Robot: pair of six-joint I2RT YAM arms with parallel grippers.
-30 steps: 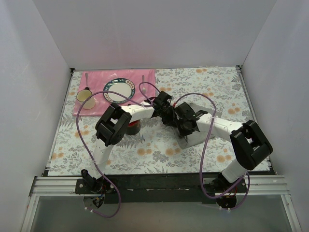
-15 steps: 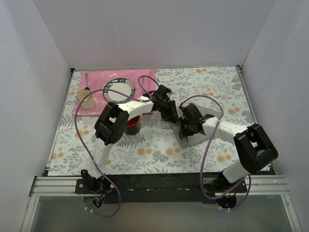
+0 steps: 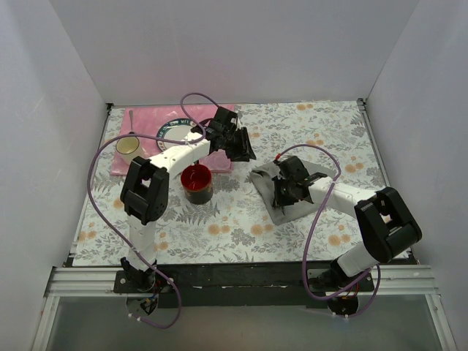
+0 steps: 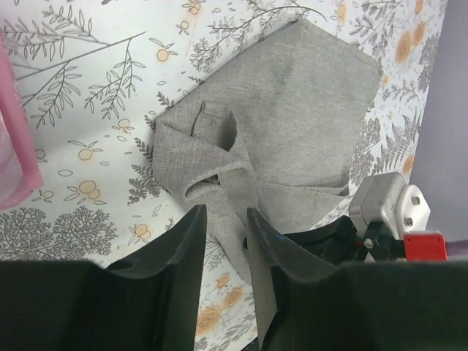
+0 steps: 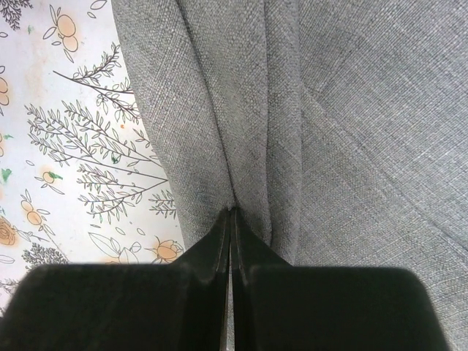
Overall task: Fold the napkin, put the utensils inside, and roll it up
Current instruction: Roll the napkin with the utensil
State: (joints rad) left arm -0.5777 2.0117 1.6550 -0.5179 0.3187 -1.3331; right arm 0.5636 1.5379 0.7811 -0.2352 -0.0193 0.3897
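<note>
Right end effector (image 5: 232,212) pressed together, tips at a crease of the napkin (image 5: 351,110); cloth caught or not, impossible to tell. Napkin crumpled in loose folds on the bench (image 3: 219,219), right of centre, half hidden from above under the right wrist. Plate (image 3: 172,130) on the placemat (image 3: 146,121) partly covered by the left arm. Left end effector (image 4: 225,216) apart, nothing between, above the bench near the placemat's right edge, arm stretched forward. Right arm bent low, elbow outward.

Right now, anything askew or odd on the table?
Yes: the napkin is crumpled, not flat. One corner curls into a loose loop, and creases run to the right gripper, shut on a fold.
</note>
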